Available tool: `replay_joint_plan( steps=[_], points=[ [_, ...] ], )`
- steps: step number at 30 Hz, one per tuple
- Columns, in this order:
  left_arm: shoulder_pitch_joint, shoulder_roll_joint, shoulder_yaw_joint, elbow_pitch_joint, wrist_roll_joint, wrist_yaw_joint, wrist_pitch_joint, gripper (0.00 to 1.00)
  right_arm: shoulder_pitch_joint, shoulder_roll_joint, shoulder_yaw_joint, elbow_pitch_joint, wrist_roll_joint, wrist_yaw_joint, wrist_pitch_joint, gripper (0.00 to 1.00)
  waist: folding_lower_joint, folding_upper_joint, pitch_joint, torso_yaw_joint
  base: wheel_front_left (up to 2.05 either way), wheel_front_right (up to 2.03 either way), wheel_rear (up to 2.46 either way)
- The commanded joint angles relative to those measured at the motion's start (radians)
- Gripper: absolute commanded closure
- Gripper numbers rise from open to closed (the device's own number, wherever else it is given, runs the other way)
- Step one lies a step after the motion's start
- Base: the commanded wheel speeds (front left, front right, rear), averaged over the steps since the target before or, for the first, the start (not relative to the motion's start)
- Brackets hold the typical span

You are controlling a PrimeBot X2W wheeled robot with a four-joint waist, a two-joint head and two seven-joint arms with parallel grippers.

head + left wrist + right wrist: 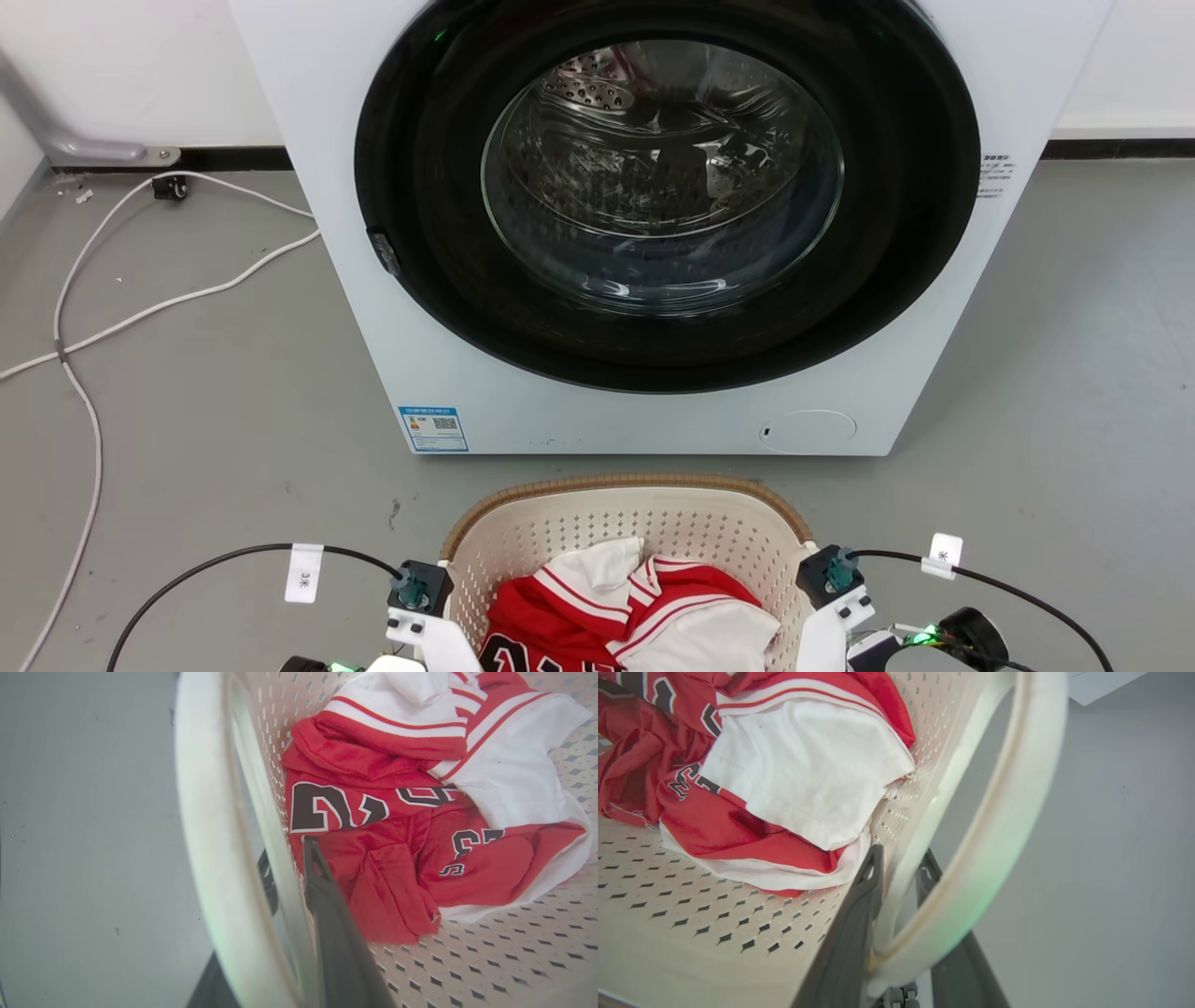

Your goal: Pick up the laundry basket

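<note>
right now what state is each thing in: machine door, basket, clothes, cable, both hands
washing machine door: shut.
laundry basket: upright, gripped on both sides.
clothes: crumpled red and white pile inside the basket.
left hand: appears shut on the basket's left wall, one finger inside, one outside.
right hand: appears shut on the right wall the same way.
white cable: lying loose on the floor.
</note>
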Motion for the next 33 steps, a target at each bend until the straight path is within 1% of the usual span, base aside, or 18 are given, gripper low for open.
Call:
replay_joint_plan(
  steps=[1, 21, 33],
  points=[
    [0.004, 0.005, -0.016, -0.014, -0.008, -0.006, -0.015, 1.0, 0.016, -0.01, 0.024, -0.009, 0.015, 0.003, 0.008, 1.0, 0.0002, -0.0001, -0.007, 0.0, 0.0, 0.0, 0.0],
    [0.009, 0.007, -0.122, 0.013, -0.114, -0.006, 0.003, 1.0, 0.01, -0.037, 0.169, -0.001, 0.166, 0.003, 0.025, 1.0, 0.0002, -0.0001, -0.028, 0.006, 0.0, 0.0, 0.0],
    [-0.002, 0.012, -0.165, 0.021, -0.152, -0.006, -0.012, 1.0, -0.006, -0.027, 0.226, 0.012, 0.215, 0.003, 0.014, 1.0, 0.0002, -0.0001, -0.025, 0.009, 0.0, 0.0, 0.0]
  ],
)
